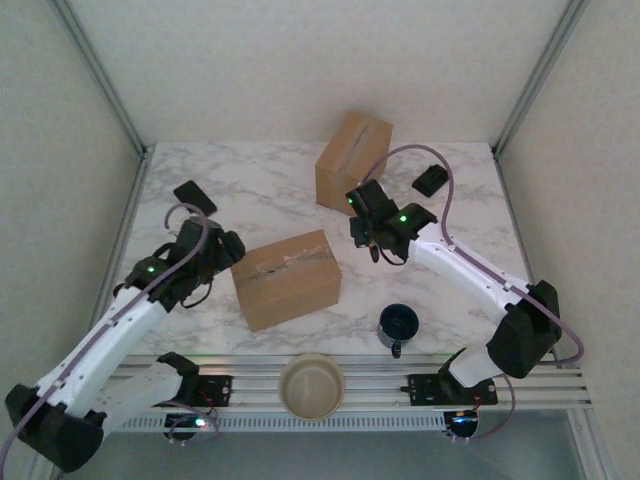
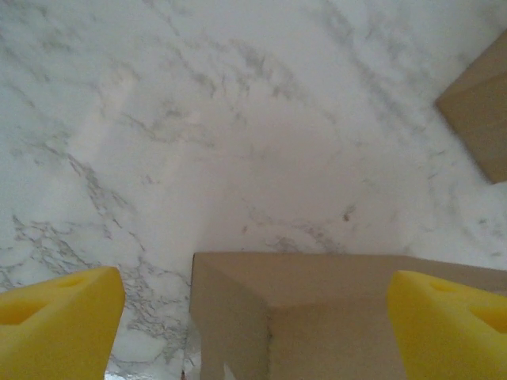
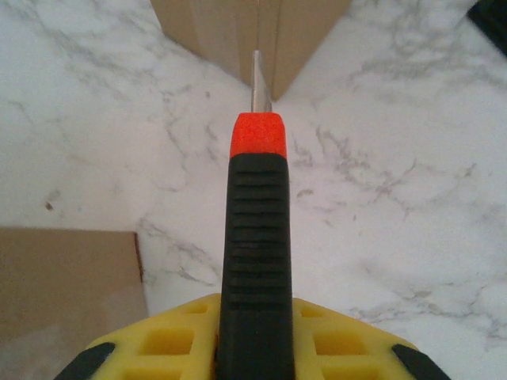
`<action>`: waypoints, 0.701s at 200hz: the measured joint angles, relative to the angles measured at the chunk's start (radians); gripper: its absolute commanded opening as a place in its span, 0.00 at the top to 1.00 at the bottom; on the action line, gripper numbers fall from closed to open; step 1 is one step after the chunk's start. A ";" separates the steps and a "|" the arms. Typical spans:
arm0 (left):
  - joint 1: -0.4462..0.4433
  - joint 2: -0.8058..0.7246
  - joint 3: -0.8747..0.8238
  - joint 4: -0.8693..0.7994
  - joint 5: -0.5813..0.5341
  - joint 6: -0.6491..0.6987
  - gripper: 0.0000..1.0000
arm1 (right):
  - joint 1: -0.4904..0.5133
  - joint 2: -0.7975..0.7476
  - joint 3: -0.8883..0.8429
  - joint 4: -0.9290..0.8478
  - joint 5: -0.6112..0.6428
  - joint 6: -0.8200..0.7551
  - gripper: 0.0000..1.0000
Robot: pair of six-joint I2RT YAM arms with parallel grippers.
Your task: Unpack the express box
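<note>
The express box (image 1: 287,280) is seen at the middle of the table (image 1: 260,190). Its left end is straddled by the left gripper (image 1: 228,250), whose jaws are held wide apart. A knife (image 3: 255,237) is clamped in the right gripper (image 1: 372,238), its blade pointed at a second box (image 1: 352,160) behind.

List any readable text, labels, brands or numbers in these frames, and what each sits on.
None readable.
The near cardboard box: plain, only a tape seam.
The far cardboard box: no label visible.
The cutter: no marking on its handle.
The mug and the bowl: no print visible.
</note>
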 measured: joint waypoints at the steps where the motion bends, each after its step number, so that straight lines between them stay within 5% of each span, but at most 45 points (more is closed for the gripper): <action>1: 0.000 0.003 -0.006 0.003 0.002 0.000 0.16 | 0.000 0.000 -0.002 0.000 -0.001 0.000 1.00; 62: 0.008 0.096 0.081 0.035 -0.047 0.026 0.13 | 0.024 -0.018 -0.064 -0.006 -0.007 0.037 1.00; 140: 0.119 0.375 0.211 0.079 -0.094 0.149 0.15 | 0.301 -0.113 -0.196 -0.130 0.080 0.244 1.00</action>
